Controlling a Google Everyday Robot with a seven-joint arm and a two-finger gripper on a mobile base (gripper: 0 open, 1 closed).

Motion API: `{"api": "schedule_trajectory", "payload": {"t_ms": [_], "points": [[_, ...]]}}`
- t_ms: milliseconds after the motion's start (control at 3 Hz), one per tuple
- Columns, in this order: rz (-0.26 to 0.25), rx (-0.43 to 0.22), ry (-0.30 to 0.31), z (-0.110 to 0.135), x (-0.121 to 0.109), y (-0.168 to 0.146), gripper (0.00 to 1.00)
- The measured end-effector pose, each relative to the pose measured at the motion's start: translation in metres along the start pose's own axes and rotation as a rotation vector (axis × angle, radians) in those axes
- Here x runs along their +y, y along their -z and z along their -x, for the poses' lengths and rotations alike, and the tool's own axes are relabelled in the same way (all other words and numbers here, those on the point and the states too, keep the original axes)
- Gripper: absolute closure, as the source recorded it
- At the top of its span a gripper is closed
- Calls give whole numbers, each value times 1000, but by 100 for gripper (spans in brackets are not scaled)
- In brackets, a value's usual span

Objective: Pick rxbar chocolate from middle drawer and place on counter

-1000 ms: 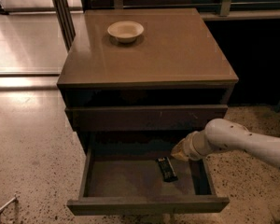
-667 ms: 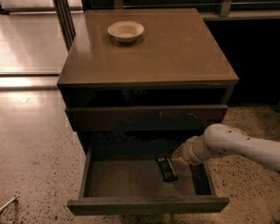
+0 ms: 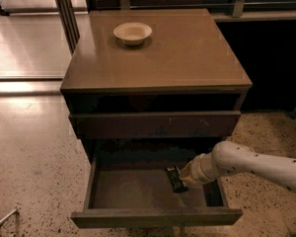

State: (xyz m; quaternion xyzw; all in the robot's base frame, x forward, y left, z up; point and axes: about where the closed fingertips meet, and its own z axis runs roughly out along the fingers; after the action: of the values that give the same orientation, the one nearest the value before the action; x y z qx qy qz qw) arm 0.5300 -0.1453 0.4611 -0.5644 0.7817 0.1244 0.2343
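Note:
The rxbar chocolate (image 3: 173, 178), a slim black bar, lies flat on the floor of the open middle drawer (image 3: 155, 217), right of centre. My gripper (image 3: 185, 177) reaches into the drawer from the right on a white arm and sits right against the bar's right side. The gripper's tip is visible inside the drawer. The glossy tan counter (image 3: 177, 58) tops the cabinet above.
A round cream bowl (image 3: 132, 32) stands on the counter at the back left. A shut drawer front with small pale scratches (image 3: 155, 124) sits above the open drawer. Speckled floor surrounds the cabinet; a dark post (image 3: 65, 9) stands at the back left.
My gripper has dropped lower into the drawer and closer to the bar. The bar, the drawer and the bowl have not moved.

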Motion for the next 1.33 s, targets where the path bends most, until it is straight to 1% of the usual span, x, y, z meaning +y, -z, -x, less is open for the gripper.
{"api": "schedule_trajectory", "payload": {"t_ms": [333, 667, 1333], "points": [[23, -11, 19, -10, 4, -21, 4], [33, -23, 22, -15, 4, -34, 0], [29, -64, 43, -23, -6, -65, 0]]}}
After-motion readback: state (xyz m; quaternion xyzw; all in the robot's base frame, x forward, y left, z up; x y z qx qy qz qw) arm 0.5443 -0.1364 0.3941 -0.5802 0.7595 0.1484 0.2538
